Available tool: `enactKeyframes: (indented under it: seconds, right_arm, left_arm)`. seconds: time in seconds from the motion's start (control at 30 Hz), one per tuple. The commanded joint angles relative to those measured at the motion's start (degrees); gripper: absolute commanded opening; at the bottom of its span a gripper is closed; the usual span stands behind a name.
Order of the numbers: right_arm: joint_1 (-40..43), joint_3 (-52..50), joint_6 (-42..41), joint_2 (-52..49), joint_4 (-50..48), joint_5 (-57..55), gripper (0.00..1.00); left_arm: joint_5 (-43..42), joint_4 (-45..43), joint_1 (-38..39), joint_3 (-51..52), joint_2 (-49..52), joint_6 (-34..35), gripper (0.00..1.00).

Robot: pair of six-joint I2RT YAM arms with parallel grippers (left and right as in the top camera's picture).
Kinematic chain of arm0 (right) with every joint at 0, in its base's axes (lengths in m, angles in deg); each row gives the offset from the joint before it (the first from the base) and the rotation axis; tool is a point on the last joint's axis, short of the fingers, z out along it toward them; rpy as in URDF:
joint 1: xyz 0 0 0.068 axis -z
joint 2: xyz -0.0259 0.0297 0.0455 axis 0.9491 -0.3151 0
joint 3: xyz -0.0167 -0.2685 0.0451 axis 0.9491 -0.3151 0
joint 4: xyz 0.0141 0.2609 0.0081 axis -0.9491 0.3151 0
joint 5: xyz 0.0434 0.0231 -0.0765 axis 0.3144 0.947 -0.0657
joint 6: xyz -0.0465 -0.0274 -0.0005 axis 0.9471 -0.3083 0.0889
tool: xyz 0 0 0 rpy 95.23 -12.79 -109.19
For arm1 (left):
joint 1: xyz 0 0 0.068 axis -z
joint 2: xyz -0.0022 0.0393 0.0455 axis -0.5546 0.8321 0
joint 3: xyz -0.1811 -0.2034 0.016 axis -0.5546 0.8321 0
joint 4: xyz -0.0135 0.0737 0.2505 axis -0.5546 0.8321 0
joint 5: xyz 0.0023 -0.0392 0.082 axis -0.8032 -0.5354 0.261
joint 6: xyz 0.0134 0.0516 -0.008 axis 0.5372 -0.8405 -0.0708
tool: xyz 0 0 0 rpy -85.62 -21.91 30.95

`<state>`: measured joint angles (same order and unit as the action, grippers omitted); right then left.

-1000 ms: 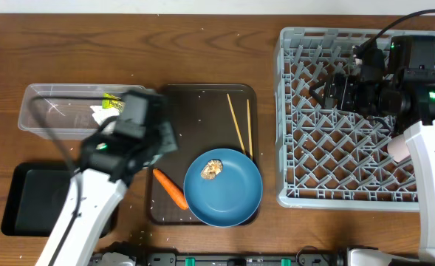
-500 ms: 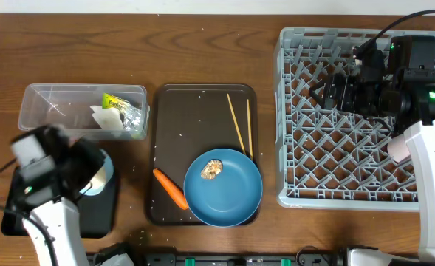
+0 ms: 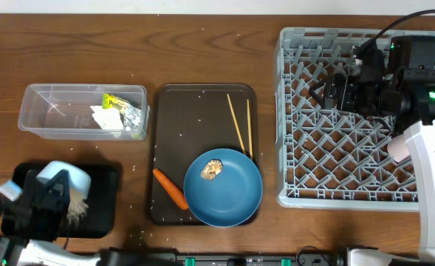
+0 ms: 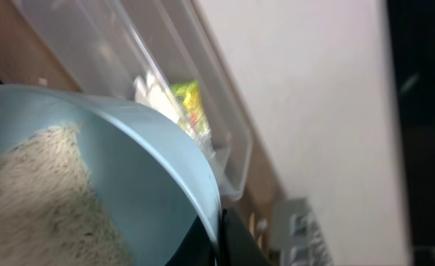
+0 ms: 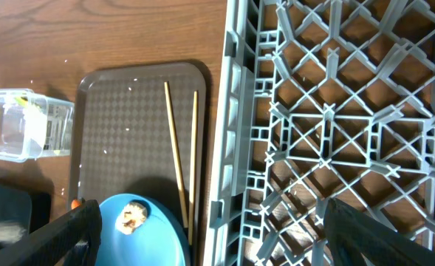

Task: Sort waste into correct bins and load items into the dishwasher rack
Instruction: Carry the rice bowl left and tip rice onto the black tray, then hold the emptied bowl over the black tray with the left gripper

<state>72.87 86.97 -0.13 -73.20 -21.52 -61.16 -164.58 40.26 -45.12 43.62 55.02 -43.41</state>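
Note:
My left gripper (image 3: 53, 193) is shut on the rim of the light blue bowl (image 3: 63, 177) and holds it tilted over the shallow black tray (image 3: 105, 216). White rice (image 3: 75, 210) spills from the bowl. In the left wrist view the bowl (image 4: 136, 177) holds rice (image 4: 32, 199). The clear tub (image 3: 55, 112) holds the yellow-green wrapper (image 3: 114, 101), white paper (image 3: 105, 117) and foil (image 3: 133, 120). The carrot (image 3: 171, 189), blue plate (image 3: 235, 196) with the brown lump (image 3: 213, 169), and chopsticks (image 3: 238, 125) lie on the brown serving tray (image 3: 195, 118). My right gripper (image 3: 328, 92) hangs open over the grey rack (image 3: 328, 155). The light blue cup is out of view.
A pale pink object (image 3: 399, 149), perhaps the pink cup, shows in the rack, half hidden by my right arm. Rice grains are scattered on the wooden table. The right wrist view shows the rack (image 5: 335, 111), chopsticks (image 5: 174, 148) and plate (image 5: 154, 240).
My left arm swung from beside the serving tray to the lower left, carrying the bowl over the black tray and tipping it. The right arm has not moved.

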Motion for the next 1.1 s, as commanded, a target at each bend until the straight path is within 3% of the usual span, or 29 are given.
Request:
enactKeyframes:
  seconds: [0.0, 0.43, 0.47, 0.5, 0.53, 0.6, 0.67, 0.73, 0.8, 0.87, 0.93, 1.0, 1.07]
  right_arm:
    - [-0.55, 0.11, -0.59, -0.11, -0.13, 0.00, 0.89]
    - [-0.55, 0.11, -0.59, -0.11, -0.55, 0.02, 0.90]
    - [-0.55, 0.11, -0.59, -0.11, -0.57, 0.02, 0.90]
    - [-0.55, 0.11, -0.61, -0.11, -0.59, 0.04, 0.90]
    - [-0.55, 0.11, -0.59, -0.11, -0.52, 0.04, 0.90]
    - [-0.55, 0.11, -0.59, -0.11, -0.26, 0.02, 0.90]
    - [-0.55, 0.11, -0.59, -0.11, -0.44, 0.02, 0.90]
    - [-0.55, 0.11, -0.61, -0.11, -0.55, 0.04, 0.89]
    - [-0.55, 0.11, -0.63, -0.11, -0.81, 0.04, 0.90]
    - [-0.55, 0.11, -0.61, -0.11, -0.76, 0.04, 0.89]
    - [-0.55, 0.11, -0.63, -0.11, -0.96, 0.04, 0.90]
    - [-0.55, 0.11, -0.61, -0.11, -1.01, 0.04, 0.90]
    - [-0.55, 0.11, -0.61, -0.11, -1.44, 0.07, 0.90]
  left_arm:
    - [-11.34, 0.09, -3.89, 2.47, 1.01, -8.31, 0.06]
    - [-11.17, -0.52, -4.39, 4.50, 2.16, -11.26, 0.06]
    - [-11.28, -1.68, -4.46, 4.46, 2.16, -9.55, 0.06]
    - [-11.28, -1.31, -4.55, 4.33, 2.14, -3.13, 0.06]
    - [-11.28, -1.38, -4.44, 4.39, 2.03, -1.81, 0.06]
    - [-10.88, -1.33, -4.28, 4.44, 2.12, -6.88, 0.06]
    - [-11.32, -1.38, -4.55, 4.35, 2.21, -0.11, 0.06]
    - [-11.10, -4.17, -4.48, 4.39, 2.23, -4.83, 0.06]
    - [-11.34, -4.17, -4.81, 4.35, 2.32, 3.23, 0.06]
    - [-10.91, -4.20, -4.55, 4.39, 2.27, -2.21, 0.06]
    - [-11.32, -2.08, -4.61, 4.42, 2.47, 4.44, 0.06]
    - [-10.38, -2.60, -3.91, 4.46, 2.43, -2.86, 0.06]
    - [-11.32, 0.90, -3.82, 4.46, 2.60, 0.22, 0.07]
